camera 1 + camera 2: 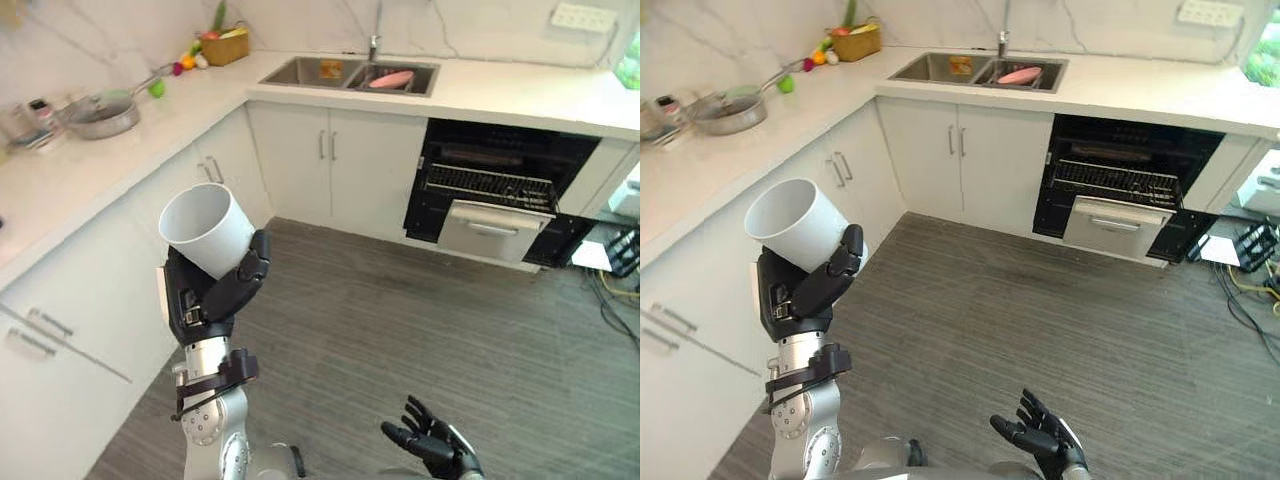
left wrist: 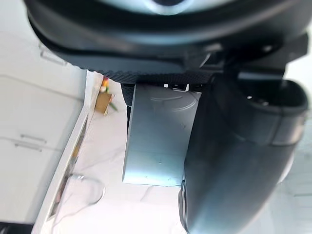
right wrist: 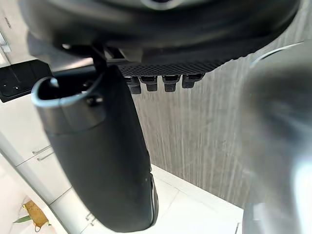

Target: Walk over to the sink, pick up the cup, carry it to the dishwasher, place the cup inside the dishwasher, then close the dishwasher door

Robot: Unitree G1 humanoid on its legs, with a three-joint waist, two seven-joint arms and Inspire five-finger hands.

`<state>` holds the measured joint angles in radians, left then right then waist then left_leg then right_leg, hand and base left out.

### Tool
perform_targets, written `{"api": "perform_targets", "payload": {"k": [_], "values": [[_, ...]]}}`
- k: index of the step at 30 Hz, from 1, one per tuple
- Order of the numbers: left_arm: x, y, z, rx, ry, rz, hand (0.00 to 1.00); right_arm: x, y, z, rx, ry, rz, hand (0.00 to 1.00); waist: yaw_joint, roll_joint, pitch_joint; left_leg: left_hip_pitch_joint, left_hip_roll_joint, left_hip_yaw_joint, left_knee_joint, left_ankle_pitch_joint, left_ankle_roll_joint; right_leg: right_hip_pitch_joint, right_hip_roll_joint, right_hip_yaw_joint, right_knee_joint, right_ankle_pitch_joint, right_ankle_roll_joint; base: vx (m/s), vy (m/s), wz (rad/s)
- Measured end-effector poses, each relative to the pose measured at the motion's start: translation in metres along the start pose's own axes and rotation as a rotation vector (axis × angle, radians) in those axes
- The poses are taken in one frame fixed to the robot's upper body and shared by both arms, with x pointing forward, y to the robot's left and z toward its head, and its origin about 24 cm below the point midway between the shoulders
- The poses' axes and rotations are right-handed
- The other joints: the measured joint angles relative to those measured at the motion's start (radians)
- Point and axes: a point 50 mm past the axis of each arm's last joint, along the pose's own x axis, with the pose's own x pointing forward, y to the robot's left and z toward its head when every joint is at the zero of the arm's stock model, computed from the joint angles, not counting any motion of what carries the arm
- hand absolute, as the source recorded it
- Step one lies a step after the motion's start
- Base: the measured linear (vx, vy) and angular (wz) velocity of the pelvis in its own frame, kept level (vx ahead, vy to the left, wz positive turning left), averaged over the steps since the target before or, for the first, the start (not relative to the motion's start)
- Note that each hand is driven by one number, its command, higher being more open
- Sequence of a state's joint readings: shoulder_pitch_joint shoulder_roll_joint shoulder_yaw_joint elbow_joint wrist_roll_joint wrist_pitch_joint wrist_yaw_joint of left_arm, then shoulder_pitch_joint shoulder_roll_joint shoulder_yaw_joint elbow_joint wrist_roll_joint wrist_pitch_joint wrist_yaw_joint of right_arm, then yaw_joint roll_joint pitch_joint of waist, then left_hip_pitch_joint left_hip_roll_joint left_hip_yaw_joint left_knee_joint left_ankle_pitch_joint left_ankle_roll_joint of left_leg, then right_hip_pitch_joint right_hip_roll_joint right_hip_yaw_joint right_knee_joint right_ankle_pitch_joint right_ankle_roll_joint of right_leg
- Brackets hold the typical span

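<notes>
**Bright, even kitchen light, with whites close to washing out**

In the head views the light is strong and diffuse, and no hard shadows fall on the floor (image 1: pixel 400 330). The worktop (image 1: pixel 90 170), from 9 to 11 o'clock, glares almost to blank white. A bright glow comes in at the 2 o'clock edge. The open dishwasher (image 1: pixel 500 175), between 2 and 3 o'clock, is the darkest patch, its racks only dimly lit. The cup (image 1: pixel 208 228), at 9 o'clock, is bright on its outer wall and shaded grey inside. Straight cabinet lines bow towards the 8 o'clock corner. In the left wrist view the cup's wall lies in the shade of the left hand (image 2: pixel 234 161), against a burnt-out white background. In the right wrist view the right hand (image 3: pixel 97 146) carries a dull sheen.
</notes>
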<state>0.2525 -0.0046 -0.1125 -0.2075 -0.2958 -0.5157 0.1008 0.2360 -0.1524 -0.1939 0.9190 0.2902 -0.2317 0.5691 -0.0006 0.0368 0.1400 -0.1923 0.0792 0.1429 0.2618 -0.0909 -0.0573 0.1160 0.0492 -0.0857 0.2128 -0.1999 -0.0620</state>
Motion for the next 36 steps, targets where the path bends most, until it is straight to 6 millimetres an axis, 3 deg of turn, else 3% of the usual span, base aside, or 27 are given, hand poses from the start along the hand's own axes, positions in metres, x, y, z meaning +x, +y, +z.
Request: {"api": "perform_targets", "payload": {"k": [1,2,4,5,6,7,8,9,11,12,14,15,16,17,18,20,22,25,26,28,29,31,32,33,34,35,36], "values": [[-0.001,-0.001,-0.002,-0.002,0.011,-0.011,0.0,0.0,0.0,-0.001,-0.006,0.004,-0.001,1.0,0.001,0.003,-0.003,0.003,-0.002,-0.001,-0.007,0.034,0.0,0.008,-0.001,0.015,0.001,-0.009,0.012,0.35,0.222,-0.67],[-0.003,-0.002,-0.008,-0.001,0.035,-0.025,0.0,-0.001,-0.001,-0.004,-0.017,0.02,-0.002,1.0,0.003,0.007,-0.018,0.007,-0.003,0.003,0.007,0.099,0.029,0.012,-0.004,0.042,0.02,-0.045,0.024,0.37,0.246,-0.49],[-0.003,-0.003,-0.017,0.005,0.074,-0.053,0.0,-0.003,0.002,-0.014,-0.003,0.056,-0.013,1.0,-0.02,-0.028,-0.034,0.024,-0.052,0.019,0.045,0.04,0.076,0.022,-0.067,0.039,0.077,-0.107,0.084,0.38,0.241,-0.15],[-0.002,-0.007,-0.021,-0.004,0.093,-0.072,0.0,-0.007,0.0,-0.022,0.017,0.076,-0.036,1.0,-0.027,-0.039,-0.038,0.049,-0.08,0.031,0.041,0.003,0.1,-0.007,-0.107,0.015,0.185,-0.13,0.122,0.35,0.236,-0.05],[-0.001,-0.009,-0.021,-0.007,0.097,-0.083,0.0,-0.007,0.001,-0.025,0.031,0.084,-0.05,1.0,-0.026,-0.043,-0.032,0.082,-0.095,0.045,0.029,-0.015,0.11,-0.062,-0.144,-0.017,0.337,-0.127,0.13,0.35,0.241,-0.25],[0.002,-0.009,-0.02,-0.005,0.092,-0.092,0.0,-0.006,0.002,-0.024,0.034,0.058,-0.06,1.0,-0.027,-0.058,-0.021,0.132,-0.117,0.062,0.016,-0.037,0.117,-0.121,-0.197,-0.048,0.522,-0.096,0.153,0.32,0.246,-0.34],[0.005,-0.009,-0.02,0.008,0.096,-0.105,0.0,-0.006,0.002,-0.019,0.03,0.026,-0.068,1.0,-0.046,-0.074,-0.016,0.196,-0.142,0.064,0.004,-0.069,0.134,-0.19,-0.264,-0.077,0.74,0.018,0.103,0.25,0.189,-0.2],[0.006,-0.01,-0.02,0.013,0.101,-0.119,0.0,-0.006,0.0,-0.018,0.025,0.02,-0.071,1.0,-0.053,-0.07,-0.018,0.22,-0.147,0.06,-0.001,-0.083,0.14,-0.222,-0.28,-0.086,0.831,0.038,0.079,0.3,0.204,0.05],[0.011,-0.017,-0.019,0.017,0.088,-0.173,0.0,-0.009,-0.001,-0.017,0.008,0.01,-0.073,1.0,-0.072,-0.059,-0.041,0.277,-0.133,0.036,-0.031,-0.101,0.14,-0.332,-0.26,-0.1,0.944,0.023,0.089,0.4,0.159,0.33],[0.014,-0.019,-0.017,0.013,0.073,-0.183,0.0,-0.008,0.0,-0.016,0.002,-0.002,-0.068,1.0,-0.072,-0.055,-0.044,0.298,-0.127,0.031,-0.057,-0.097,0.135,-0.355,-0.25,-0.122,0.896,-0.001,0.099,0.47,0.097,0.29],[0.019,-0.02,-0.016,0.009,0.054,-0.17,0.0,-0.006,0.002,-0.016,0.004,-0.003,-0.065,1.0,-0.073,-0.047,-0.039,0.335,-0.102,0.025,-0.094,-0.098,0.121,-0.37,-0.197,-0.195,0.683,-0.05,0.085,0.4,0.027,0.03],[0.022,-0.018,-0.014,0.013,0.041,-0.154,0.0,-0.004,0.005,-0.018,0.016,0.004,-0.06,1.0,-0.072,-0.039,-0.034,0.346,-0.074,0.029,-0.099,-0.111,0.099,-0.364,-0.135,-0.235,0.478,-0.055,0.072,0.52,-0.02,-0.15],[0.028,-0.013,-0.014,0.027,0.031,-0.128,0.0,-0.003,0.012,-0.025,0.022,0.026,-0.037,1.0,-0.071,-0.044,-0.03,0.375,-0.053,0.037,-0.107,-0.128,0.07,-0.311,-0.042,-0.226,0.081,0.069,0.046,0.42,-0.024,-0.16],[0.029,-0.012,-0.014,0.03,0.03,-0.125,0.0,-0.003,0.013,-0.026,0.023,0.031,-0.03,1.0,-0.072,-0.052,-0.029,0.384,-0.056,0.04,-0.107,-0.132,0.063,-0.293,-0.031,-0.217,0.003,0.117,0.042,0.43,-0.046,-0.16],[0.031,-0.007,-0.014,0.05,0.034,-0.118,0.0,-0.006,0.016,-0.032,0.027,0.048,-0.012,1.0,-0.072,-0.086,-0.035,0.422,-0.076,0.05,-0.105,-0.166,0.02,-0.251,-0.028,-0.189,-0.164,0.398,-0.047,0.33,-0.053,-0.15],[0.029,-0.004,-0.019,0.06,0.065,-0.109,0.0,-0.003,0.012,-0.025,0.031,0.041,-0.024,1.0,-0.072,-0.039,-0.019,0.431,-0.033,0.082,-0.086,-0.197,0.016,-0.22,0.019,-0.159,-0.177,0.386,-0.065,0.38,-0.049,-0.27],[0.03,-0.006,-0.02,0.057,0.065,-0.123,0.0,0.005,0.015,-0.016,0.02,0.019,0.012,1.0,-0.068,-0.039,0.01,0.436,-0.001,0.11,-0.121,-0.195,0.017,-0.214,0.036,-0.163,-0.175,0.367,-0.072,0.17,-0.024,-0.13],[0.018,-0.001,-0.027,0.06,0.114,-0.101,0.0,0.008,0.018,-0.012,0.009,0.01,0.021,1.0,-0.065,-0.041,0.015,0.457,0.018,0.12,-0.115,-0.203,0.015,-0.217,0.047,-0.172,-0.118,0.296,-0.05,0.04,0.02,0.02],[0.014,0.0,-0.028,0.06,0.128,-0.088,0.0,0.008,0.018,-0.01,-0.002,0.002,0.013,1.0,-0.055,-0.041,0.015,0.469,0.026,0.13,-0.109,-0.215,0.011,-0.218,0.046,-0.187,-0.089,0.251,-0.063,-0.02,0.034,-0.25],[0.011,0.004,-0.025,0.067,0.12,-0.067,0.0,0.008,0.02,-0.006,-0.026,-0.02,-0.005,1.0,-0.03,-0.041,0.013,0.473,0.045,0.17,-0.095,-0.245,0.013,-0.229,0.045,-0.228,-0.056,0.222,-0.061,-0.03,0.023,-0.51],[0.011,0.006,-0.021,0.073,0.106,-0.049,0.0,0.01,0.023,0.0,-0.038,-0.051,-0.014,1.0,-0.019,-0.031,0.013,0.469,0.062,0.201,-0.076,-0.269,0.009,-0.251,0.048,-0.243,-0.015,0.214,-0.065,0.01,-0.011,-0.76],[0.011,0.009,-0.018,0.073,0.093,-0.015,0.0,0.014,0.026,0.016,-0.038,-0.117,-0.034,1.0,-0.026,-0.016,0.013,0.48,0.084,0.241,-0.046,-0.306,0.015,-0.285,0.053,-0.256,0.104,0.133,-0.063,0.08,-0.022,-0.61],[0.009,0.009,-0.016,0.07,0.091,0.0,0.0,0.016,0.029,0.027,-0.024,-0.177,-0.052,1.0,-0.033,-0.022,0.009,0.446,0.102,0.263,0.112,-0.323,0.044,-0.277,0.045,-0.25,0.142,0.073,-0.08,0.18,-0.017,-0.31],[0.006,0.009,-0.017,0.067,0.1,0.008,0.0,0.014,0.029,0.04,-0.021,-0.241,-0.077,1.0,-0.043,-0.009,0.012,0.343,0.171,0.261,0.401,-0.301,0.104,-0.249,0.06,-0.244,0.135,0.049,-0.089,0.27,-0.028,-0.29],[0.005,0.007,-0.018,0.064,0.106,0.006,0.0,0.011,0.028,0.046,-0.025,-0.275,-0.089,1.0,-0.042,0.008,0.013,0.286,0.214,0.254,0.544,-0.253,0.174,-0.223,0.077,-0.235,0.115,0.047,-0.092,0.28,-0.039,-0.3],[0.002,0.007,-0.017,0.064,0.109,0.01,0.0,0.008,0.026,0.054,-0.024,-0.322,-0.099,1.0,-0.038,0.025,0.009,0.21,0.265,0.23,0.714,-0.177,0.179,-0.188,0.098,-0.214,0.087,0.049,-0.099,0.36,-0.004,-0.51],[-0.001,0.007,-0.016,0.058,0.108,0.024,0.0,0.007,0.026,0.064,-0.024,-0.379,-0.106,1.0,-0.033,0.029,0.004,0.138,0.274,0.188,0.815,-0.185,0.13,-0.155,0.107,-0.18,0.07,0.048,-0.109,0.41,0.023,-0.68]]}}
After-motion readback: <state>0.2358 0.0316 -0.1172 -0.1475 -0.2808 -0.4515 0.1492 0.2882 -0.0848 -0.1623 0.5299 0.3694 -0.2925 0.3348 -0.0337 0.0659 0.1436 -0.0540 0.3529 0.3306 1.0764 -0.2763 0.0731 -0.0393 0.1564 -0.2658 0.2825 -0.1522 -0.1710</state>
